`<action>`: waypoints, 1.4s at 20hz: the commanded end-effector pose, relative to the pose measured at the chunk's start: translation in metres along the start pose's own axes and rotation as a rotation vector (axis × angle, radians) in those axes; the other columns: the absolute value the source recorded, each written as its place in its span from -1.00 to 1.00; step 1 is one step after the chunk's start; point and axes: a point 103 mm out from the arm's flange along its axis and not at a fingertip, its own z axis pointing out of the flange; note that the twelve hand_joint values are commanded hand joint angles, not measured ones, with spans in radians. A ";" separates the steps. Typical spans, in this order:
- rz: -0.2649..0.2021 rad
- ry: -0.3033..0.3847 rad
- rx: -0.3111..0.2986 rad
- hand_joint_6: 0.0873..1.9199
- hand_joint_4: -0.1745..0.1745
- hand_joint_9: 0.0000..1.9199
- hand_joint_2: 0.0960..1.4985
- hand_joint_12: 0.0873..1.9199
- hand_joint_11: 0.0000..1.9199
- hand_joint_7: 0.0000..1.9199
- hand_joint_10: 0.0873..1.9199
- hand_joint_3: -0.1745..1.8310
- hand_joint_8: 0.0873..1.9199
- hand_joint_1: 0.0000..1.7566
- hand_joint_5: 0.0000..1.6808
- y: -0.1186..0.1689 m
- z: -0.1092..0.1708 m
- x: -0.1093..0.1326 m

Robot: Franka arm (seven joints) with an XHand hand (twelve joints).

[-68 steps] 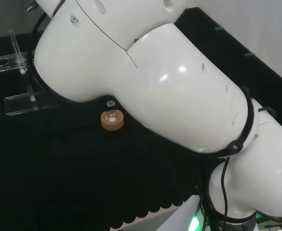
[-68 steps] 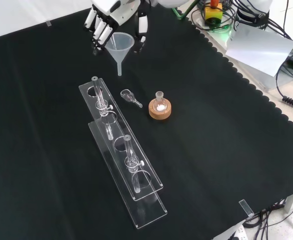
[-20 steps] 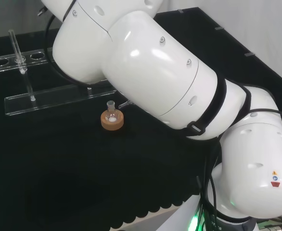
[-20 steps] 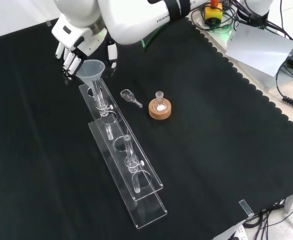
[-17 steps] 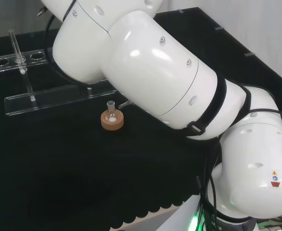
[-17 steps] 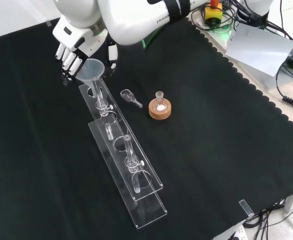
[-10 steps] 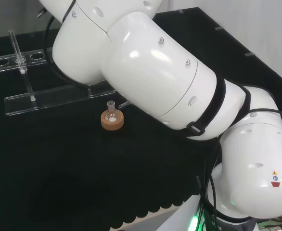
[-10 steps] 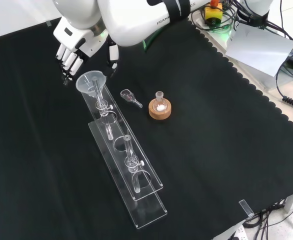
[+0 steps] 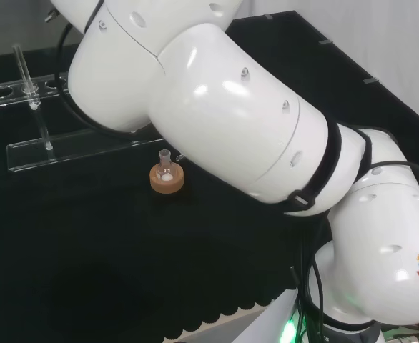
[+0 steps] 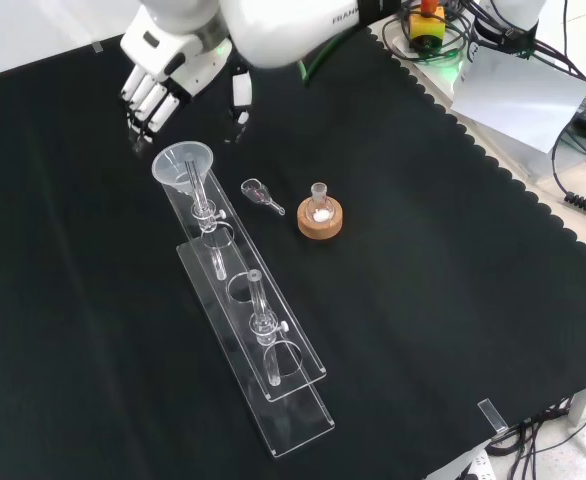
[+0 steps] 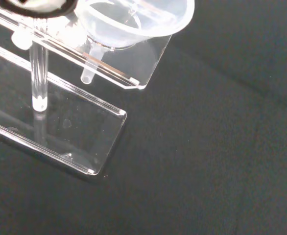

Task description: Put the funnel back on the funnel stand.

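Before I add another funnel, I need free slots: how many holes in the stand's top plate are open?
3 that I can make out. The funnel fills the end hole of the stand; clear acrylic may hide others.

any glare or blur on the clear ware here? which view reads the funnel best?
Wrist view: funnel is close and clear, with a soft-focus white part of the hand at the edge. Front view: funnel and funnel stand show mostly as bright rims and edges on the black cloth. Head view: glossy highlights on the arm link, which blocks the funnel.
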 end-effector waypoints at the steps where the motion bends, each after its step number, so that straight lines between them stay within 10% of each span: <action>1: 0.004 0.097 -0.119 -1.00 -0.36 -0.69 -0.18 0.46 -0.66 -0.97 -0.28 -0.34 -0.33 -0.23 -0.69 -0.056 -0.017 -0.004; 11: 0.019 0.194 -0.212 -1.00 -0.37 -0.63 -0.16 0.47 -0.66 -0.88 -0.27 -0.34 -0.30 -0.24 -0.65 -0.146 -0.022 -0.010; 28: 0.121 0.267 -0.163 -1.00 -0.37 -0.58 -0.13 0.45 -0.69 -0.85 -0.33 -0.36 -0.32 -0.24 -0.63 -0.241 0.035 -0.008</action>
